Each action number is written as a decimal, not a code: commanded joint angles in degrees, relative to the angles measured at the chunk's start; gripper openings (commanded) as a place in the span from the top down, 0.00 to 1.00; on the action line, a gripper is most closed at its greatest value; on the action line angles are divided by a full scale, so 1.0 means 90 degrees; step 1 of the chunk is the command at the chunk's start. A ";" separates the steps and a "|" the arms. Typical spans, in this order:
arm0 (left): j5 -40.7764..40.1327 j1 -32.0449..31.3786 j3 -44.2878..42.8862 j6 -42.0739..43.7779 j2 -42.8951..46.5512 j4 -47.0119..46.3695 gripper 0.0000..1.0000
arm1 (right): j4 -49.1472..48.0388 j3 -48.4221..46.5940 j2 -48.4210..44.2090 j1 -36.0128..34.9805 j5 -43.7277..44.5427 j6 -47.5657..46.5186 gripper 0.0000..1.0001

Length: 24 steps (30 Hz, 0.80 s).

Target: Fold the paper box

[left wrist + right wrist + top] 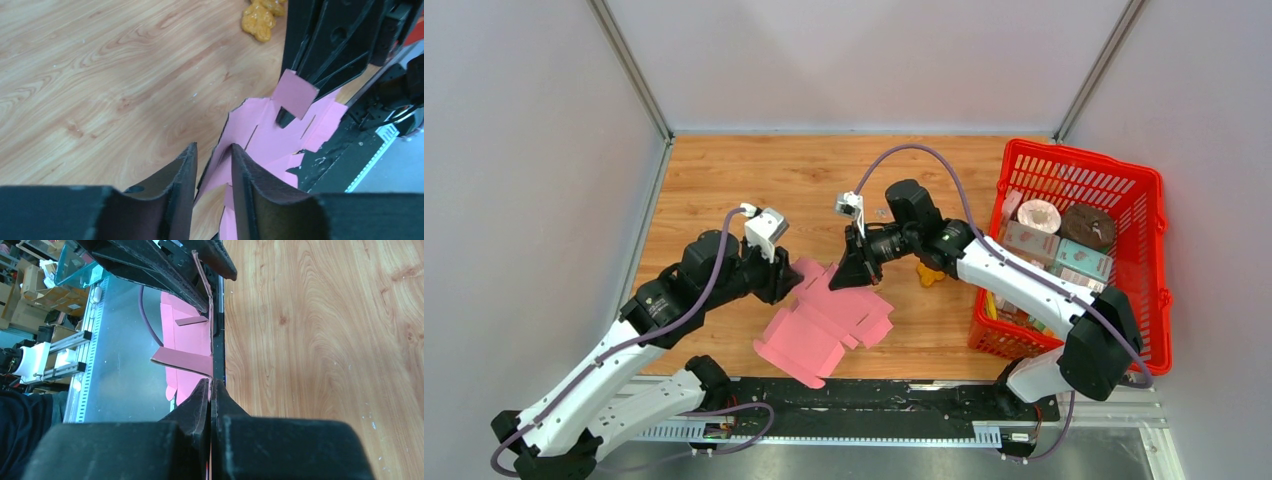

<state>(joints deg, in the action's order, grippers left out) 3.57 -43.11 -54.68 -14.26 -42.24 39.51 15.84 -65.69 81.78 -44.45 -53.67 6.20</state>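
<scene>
As right hand (210,386) pinches paper box (824,325), left hand (213,150) astride edge

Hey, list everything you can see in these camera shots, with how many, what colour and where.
paper box: one, pink, flat cut-out with flaps, between the two grippers at the table's near edge
basket: one, red mesh, right side of the table
cartons: several, mixed colours, inside the basket
ring: one, white, in the basket's far part
round thing: one, brown, in the basket beside the ring
lump: one, yellow-orange, on the table by the right arm
table: one, light wood
left gripper: one, black, jaws open astride an edge of the paper box
right gripper: one, black, shut on the paper box
</scene>
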 commanded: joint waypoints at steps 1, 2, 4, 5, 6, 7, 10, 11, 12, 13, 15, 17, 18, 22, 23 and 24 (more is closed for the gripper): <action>0.0140 0.0015 0.0049 0.0041 0.0006 -0.0444 0.64 | 0.0096 -0.0289 0.0083 -0.0061 -0.0150 -0.0229 1.00; 0.0121 0.0015 0.0079 0.0080 0.0015 -0.0454 0.72 | 0.0106 -0.0308 0.0113 -0.0062 -0.0160 -0.0239 1.00; 0.0159 0.0015 0.0108 0.0197 -0.0014 -0.0493 0.82 | 0.0115 -0.0357 0.0171 -0.0062 -0.0034 -0.0181 0.97; 0.0189 0.0015 0.0118 0.0237 -0.0024 -0.0493 0.90 | 0.0193 -0.0386 0.0191 -0.0071 0.0103 -0.0152 0.86; 0.0199 0.0015 0.0118 0.0305 -0.0043 -0.0503 0.93 | 0.0271 -0.0435 0.0249 -0.0062 0.0259 -0.0113 0.81; 0.0189 0.0015 0.0137 0.0334 -0.0024 -0.0503 0.94 | 0.0359 -0.0571 0.0269 -0.0062 0.0637 -0.0064 0.77; 0.0228 0.0015 0.0235 0.0393 0.0025 -0.0551 0.96 | 0.0584 -0.0747 0.0308 -0.0062 0.1438 0.0219 0.62; 0.0247 0.0015 0.0293 0.0413 0.0054 -0.0552 0.97 | 0.0778 -0.0767 0.0318 -0.0062 0.1529 0.0229 0.58; 0.0257 0.0015 0.0313 0.0413 0.0103 -0.0552 0.97 | 0.0867 -0.0748 0.0289 -0.0062 0.1636 0.0249 0.56; 0.0267 0.0015 0.0342 0.0413 0.0142 -0.0561 0.97 | 0.0925 -0.0584 0.0173 -0.0052 0.1956 0.0307 0.54; 0.0277 0.0015 0.0459 0.0384 0.0268 -0.0600 0.98 | 0.1052 -0.0446 0.0026 -0.0062 0.2319 0.0434 0.48; 0.0316 0.0015 0.0615 0.0354 0.0444 -0.0727 0.99 | 0.1557 -0.0513 -0.0150 -0.0062 0.3158 0.0590 0.38; 0.0325 0.0015 0.0655 0.0354 0.0493 -0.0756 0.99 | 0.1793 -0.0600 -0.0190 -0.0062 0.3451 0.0610 0.35; 0.0569 0.0015 0.0967 0.0403 0.0796 -0.1127 1.00 | 0.2449 -0.0943 -0.0278 -0.0062 0.3942 0.0454 0.27; 0.0550 0.0015 0.1045 0.0413 0.0874 -0.1157 1.00 | 0.2517 -0.1001 -0.0287 -0.0052 0.4009 0.0502 0.26; 0.0492 0.0015 0.1055 0.0393 0.0904 -0.1157 1.00 | 0.2586 -0.1195 -0.0297 -0.0052 0.4242 0.0996 0.26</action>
<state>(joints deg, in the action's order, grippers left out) 6.68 -43.09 -46.30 -11.68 -36.07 33.89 34.11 -70.87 81.91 -44.77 -23.55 10.26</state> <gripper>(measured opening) 0.036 0.734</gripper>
